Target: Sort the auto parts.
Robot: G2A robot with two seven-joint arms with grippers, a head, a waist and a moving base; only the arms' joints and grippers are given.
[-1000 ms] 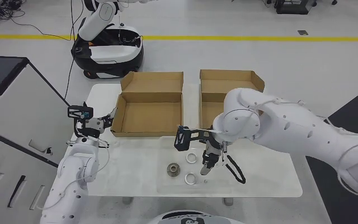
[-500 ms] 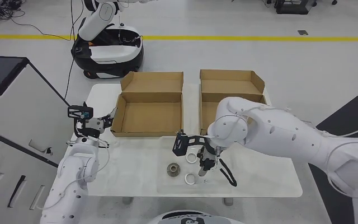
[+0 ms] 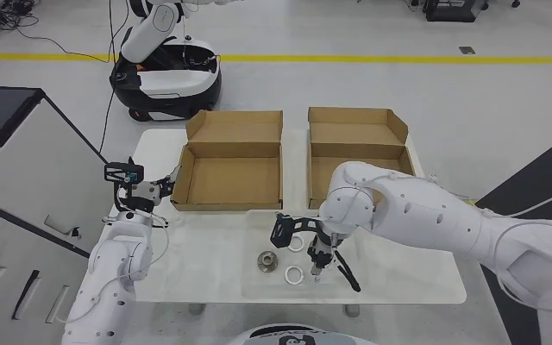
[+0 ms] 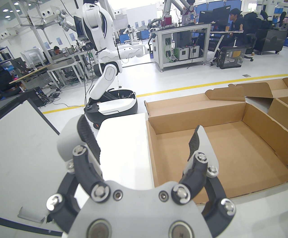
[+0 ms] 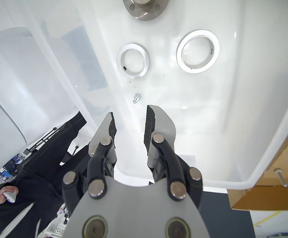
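Quick rundown of the sorting setup. The right fingers [image 5: 157,126] are coming down above a clear plastic tray [image 5: 258,178] that sits on the white tabletop [image 3: 397,276]. They're spread a little apart with nothing between them, so not gripping anything.

Just past their tips, roughly in line with the gap, a tiny metal pin [image 5: 136,98] lies on the tray floor. It isn't touching either finger.

Further out beyond the pin are two silver rings. The taller ring [image 5: 133,60] is more or less straight ahead of the fingers. The flatter ring [image 5: 198,51] is off to one side of it, close by but not touching.

Farthest from the tips is a chunky grey hub [image 5: 145,9] with bolt holes around its flange. All four parts lie loose in the tray, each apart from the others.

The left fingers [image 4: 202,144] are well away from all that, over by the far side of the tabletop. They're spread wide open with nothing in them, hanging above the surface.

Right in front of them is the near corner of an open cardboard box [image 4: 225,146]. One finger lines up with the box floor and the other with bare tabletop. A second open box [image 3: 354,142] sits beside the first, farther from the left fingers and just beyond the tray the right fingers are above.
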